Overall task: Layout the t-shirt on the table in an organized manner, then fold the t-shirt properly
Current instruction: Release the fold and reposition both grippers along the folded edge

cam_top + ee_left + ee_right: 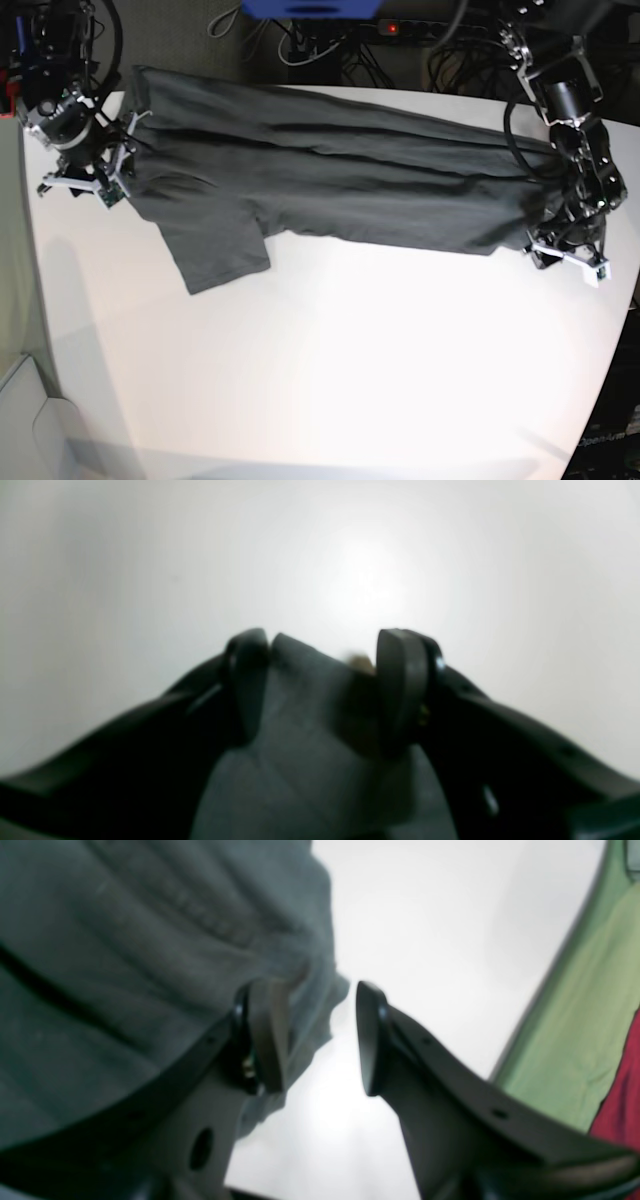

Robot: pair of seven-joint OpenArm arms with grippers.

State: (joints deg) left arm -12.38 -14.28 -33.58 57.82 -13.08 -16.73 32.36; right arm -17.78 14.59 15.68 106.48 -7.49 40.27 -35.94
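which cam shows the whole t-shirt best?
Base view: the t-shirt is stretched across the table, one sleeve visible. Left wrist shows only blurred cloth between the left tool's pads; right wrist only part of the shirt.

The left gripper (320, 675), at the scene's right, is closing on cloth between its fingers; the right gripper (320, 1040), far left, stands parted.

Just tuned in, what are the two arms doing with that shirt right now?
The dark grey t-shirt is stretched sideways across the far half of the white table, still bunched lengthwise, one sleeve lying flat toward the near side. The left gripper has cloth between its fingers at one end. The right gripper is at the other end, jaws apart, one finger above the fabric. No fold is made yet.
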